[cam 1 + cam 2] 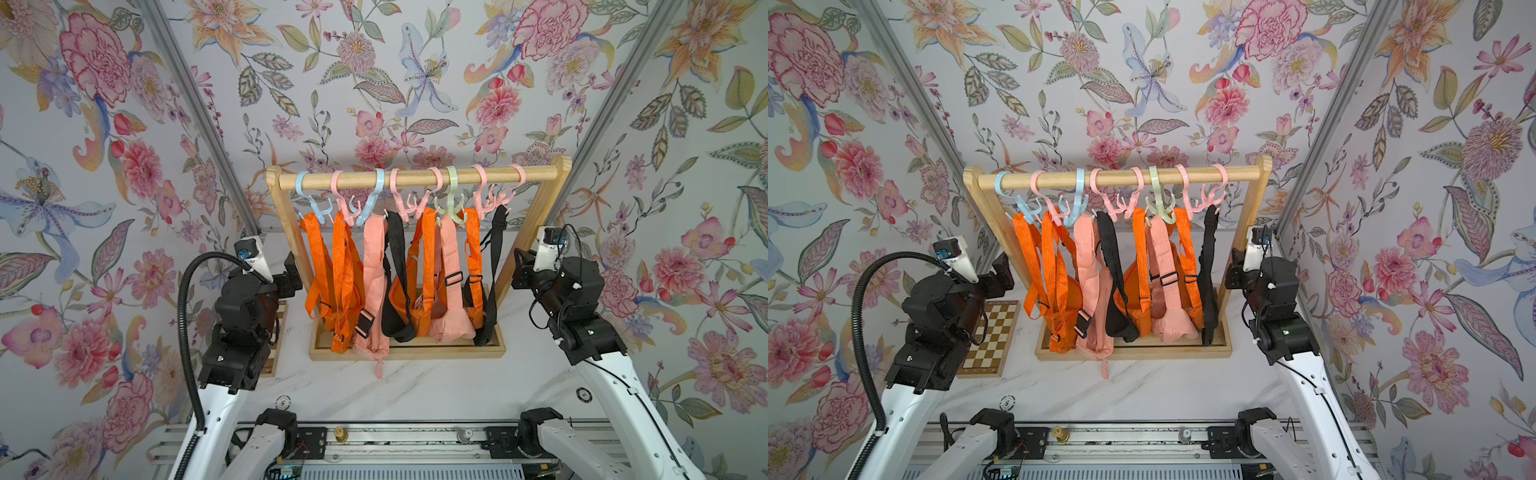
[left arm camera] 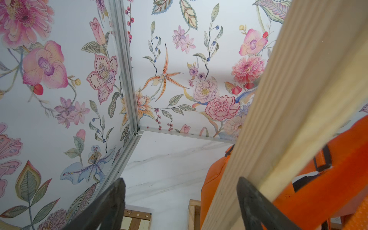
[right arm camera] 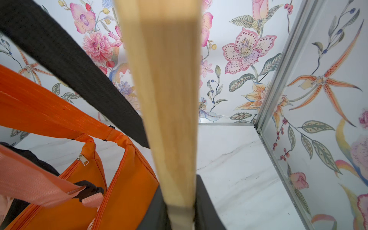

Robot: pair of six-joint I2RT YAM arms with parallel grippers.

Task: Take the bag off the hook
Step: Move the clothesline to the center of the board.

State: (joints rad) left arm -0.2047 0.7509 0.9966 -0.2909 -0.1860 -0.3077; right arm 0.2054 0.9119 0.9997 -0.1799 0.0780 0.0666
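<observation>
Bracing: right gripper (image 3: 179, 187) is pinching the rack's (image 1: 407, 352) right post (image 3: 163, 79), left gripper (image 2: 180, 181) hovering spread by its left post (image 2: 288, 99); bags (image 1: 372, 328) are hanging from its hooks (image 1: 453, 195). Next, likely gripping the left post too.

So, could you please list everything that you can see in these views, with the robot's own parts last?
wooden rack: one, pale wood, standing in the middle of the table.
hooks: eight on the rack's rod; five pink, two blue, one green.
bags: orange, pink and black, hanging by their straps from the hooks; they overlap, so no sure count.
chessboard: one, brown and cream, on the table left of the rack.
table: one, white marble.
walls: floral wallpaper, on three sides.
left gripper: black, open, beside the rack's left post.
right gripper: black, closed on the rack's right post.
</observation>
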